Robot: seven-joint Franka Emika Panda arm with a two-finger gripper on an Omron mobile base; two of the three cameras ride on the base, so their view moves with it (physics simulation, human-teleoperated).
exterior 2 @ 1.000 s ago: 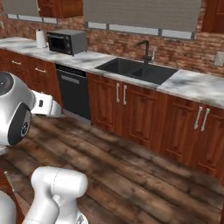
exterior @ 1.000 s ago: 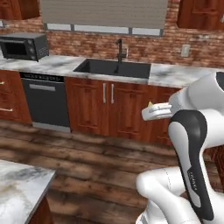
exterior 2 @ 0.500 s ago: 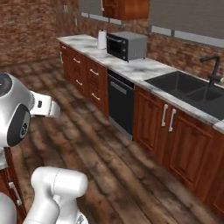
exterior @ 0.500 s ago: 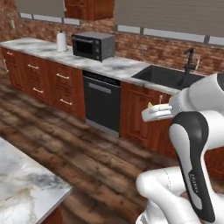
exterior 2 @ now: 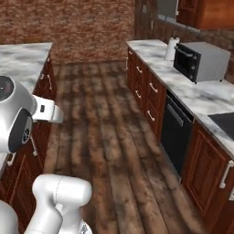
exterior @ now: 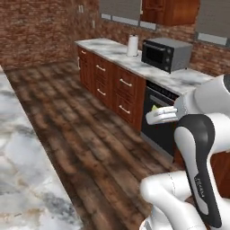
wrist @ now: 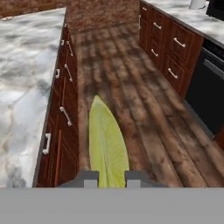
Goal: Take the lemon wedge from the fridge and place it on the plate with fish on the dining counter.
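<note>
The tool (wrist: 111, 177) is pinched narrow on the lemon wedge (wrist: 107, 144), carrying it high over the wood floor (wrist: 131, 96). That height should let it reach over the marble bench (wrist: 26, 65) alongside.

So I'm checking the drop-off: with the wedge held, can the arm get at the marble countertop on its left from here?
Probably yes: the fingers hold the yellow-green lemon wedge over open wood floor, and the white-and-grey marble countertop lies close alongside with nothing between.
</note>
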